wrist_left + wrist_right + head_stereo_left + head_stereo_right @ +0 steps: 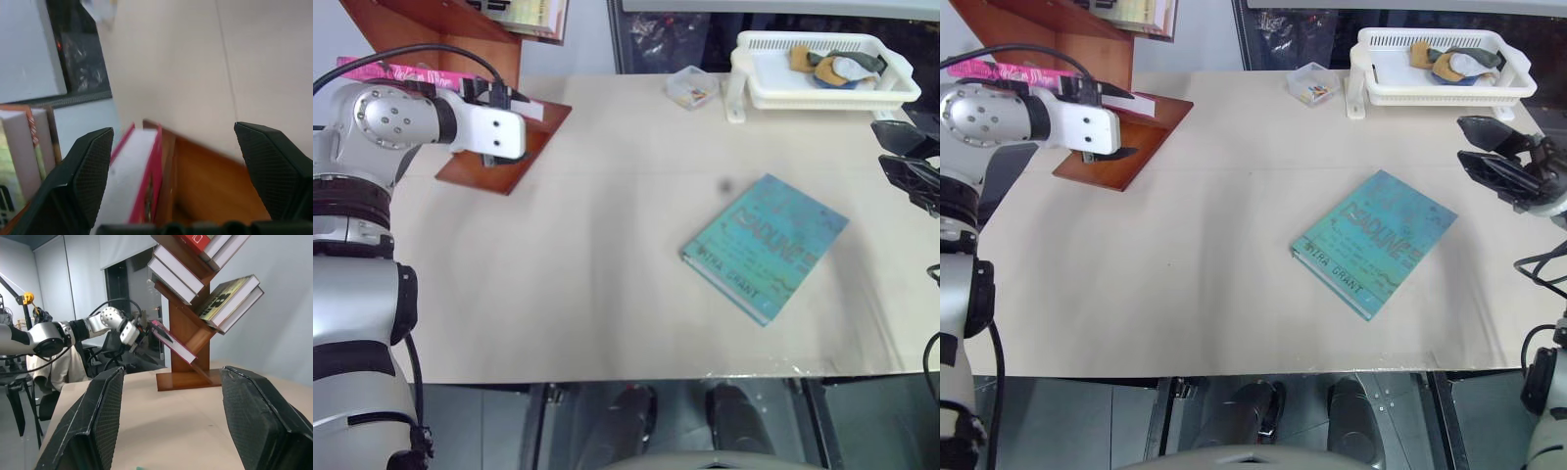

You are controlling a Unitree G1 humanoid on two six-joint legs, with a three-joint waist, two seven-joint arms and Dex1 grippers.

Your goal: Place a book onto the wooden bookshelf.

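The magenta-pink book (401, 72) lies on a low slanted board of the reddish-brown wooden bookshelf (504, 157) at the table's far left corner. Its white page edges (129, 181) show in the left wrist view, resting against the wood. My left gripper (1121, 122) is open, with one black finger on each side of the book's near end and a gap to each. In the right wrist view the book (166, 335) leans on the shelf (188, 328). At the table's right edge my right gripper (1479, 147) hangs open and empty, pointing left.
A teal-blue book (766, 245) lies flat on the cream table right of centre. A white basket tray (822, 93) with cloth items stands at the back right, and a small clear box (690, 86) sits beside it. Other books fill the shelf's upper boards (230, 296).
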